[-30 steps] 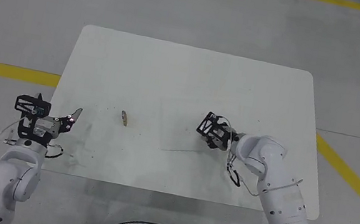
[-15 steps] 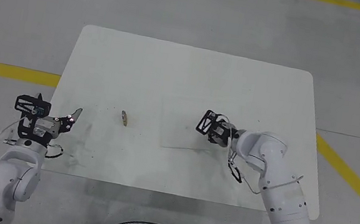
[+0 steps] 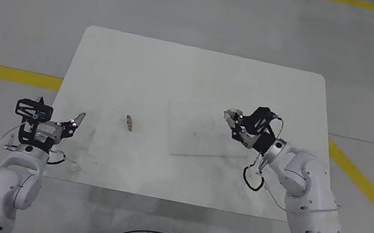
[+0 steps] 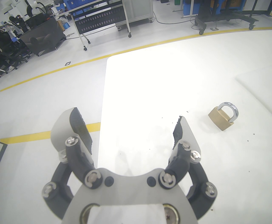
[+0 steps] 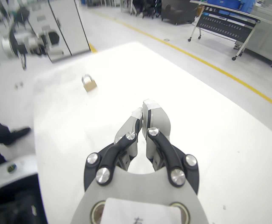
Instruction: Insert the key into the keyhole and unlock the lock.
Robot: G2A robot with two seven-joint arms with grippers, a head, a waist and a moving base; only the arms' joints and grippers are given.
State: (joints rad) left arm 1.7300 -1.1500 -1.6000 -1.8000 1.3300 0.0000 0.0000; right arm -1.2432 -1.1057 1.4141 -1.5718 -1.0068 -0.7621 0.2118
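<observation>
**Left to right.** The left gripper (image 3: pixel 51 117) hangs at the left edge of the white, matte, round-cornered table (image 3: pixel 202 74), jaws spread wide with nothing between them. The left wrist view resolves its build (image 4: pixel 127 118): brushed-metal fingers on black links with round screw heads. The fingers are lined with black ribbed rubber pads (image 4: pixel 81 127), and the pad on the other finger is frayed at its tip.

Near it, towards the table's middle, lies the lock (image 3: pixel 128 122). From above it is a slim tan sliver. The left wrist view (image 4: pixel 223 118) adds a block-shaped brass body and a curved, polished silver shackle. The right wrist view (image 5: pixel 89 83) gives it blurred and farther off.

Right of the lock, a faint rectangular outline marks a thin sheet (image 3: pixel 191 136) lying flat on the table.

The right gripper (image 3: pixel 232 117) is over the sheet's right part, well apart from the lock. Its own wrist view (image 5: pixel 142 108) shows metal fingers with white-taped fingertips (image 5: pixel 152 106) pressed together. Whether the key is pinched between them cannot be told.
</observation>
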